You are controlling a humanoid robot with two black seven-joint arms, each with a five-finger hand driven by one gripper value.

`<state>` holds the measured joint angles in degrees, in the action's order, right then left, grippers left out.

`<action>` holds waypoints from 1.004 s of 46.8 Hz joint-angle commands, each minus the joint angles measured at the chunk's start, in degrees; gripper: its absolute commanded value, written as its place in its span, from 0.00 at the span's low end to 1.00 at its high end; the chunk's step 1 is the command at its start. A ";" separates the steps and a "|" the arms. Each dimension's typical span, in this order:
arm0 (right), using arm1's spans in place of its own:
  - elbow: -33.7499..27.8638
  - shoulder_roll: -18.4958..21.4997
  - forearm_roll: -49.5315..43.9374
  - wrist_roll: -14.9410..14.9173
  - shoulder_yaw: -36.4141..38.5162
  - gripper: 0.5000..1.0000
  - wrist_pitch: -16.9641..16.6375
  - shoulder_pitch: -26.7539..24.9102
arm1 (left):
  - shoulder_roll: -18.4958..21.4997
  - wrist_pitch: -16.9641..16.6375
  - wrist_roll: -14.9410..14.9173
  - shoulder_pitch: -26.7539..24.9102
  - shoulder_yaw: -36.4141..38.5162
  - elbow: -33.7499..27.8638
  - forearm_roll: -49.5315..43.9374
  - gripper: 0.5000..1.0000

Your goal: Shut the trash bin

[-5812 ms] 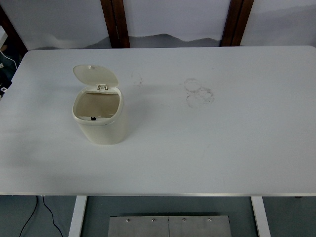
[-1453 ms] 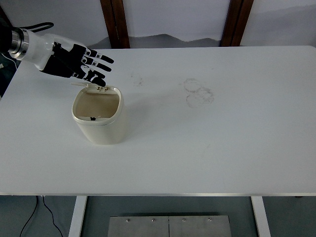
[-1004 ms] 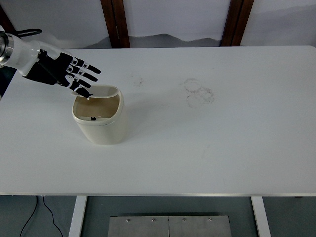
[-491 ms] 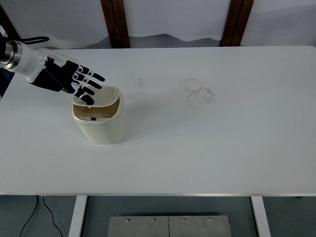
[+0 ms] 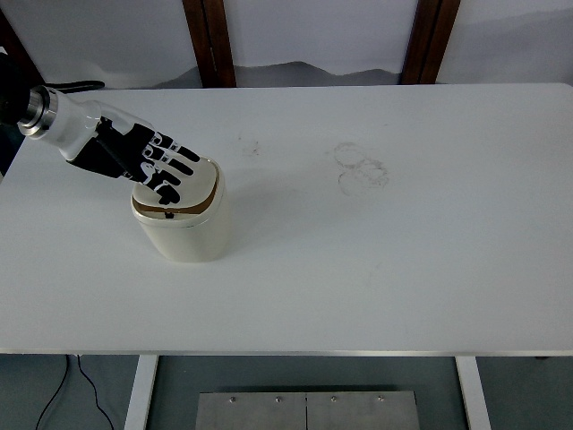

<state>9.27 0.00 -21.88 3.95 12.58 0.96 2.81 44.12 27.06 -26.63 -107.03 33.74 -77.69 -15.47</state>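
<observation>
since half a second ago the left hand (image 5: 148, 161) is pressing lower, and the lid (image 5: 183, 184) is now lying almost flat under its fingers (image 5: 170, 166), which are spread and gripping nothing. only a thin dark gap is showing at the rim of the trash bin (image 5: 183, 224), standing on the desk (image 5: 376, 242) directly beneath them. closing is looking nearly finished; a little more downward pressure is probably remaining.
</observation>
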 commanded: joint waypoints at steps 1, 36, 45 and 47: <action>-0.04 0.00 0.00 0.00 -0.01 0.99 0.09 0.00 | 0.00 0.01 0.00 0.07 0.01 0.00 0.00 1.00; -0.04 0.00 0.00 0.00 -0.01 0.99 0.00 0.00 | -0.88 -0.26 0.00 1.12 0.09 0.00 0.09 1.00; -0.04 0.00 0.00 0.00 -0.01 0.99 0.00 0.00 | -0.88 -0.34 0.00 1.39 0.09 0.00 0.09 1.00; -0.04 0.00 0.00 0.00 -0.01 0.99 0.00 0.00 | -0.88 -0.34 0.00 1.39 0.09 0.00 0.09 1.00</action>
<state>9.23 0.00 -21.88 3.95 12.57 0.96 2.81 43.24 26.74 -26.63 -105.65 33.83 -77.69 -15.38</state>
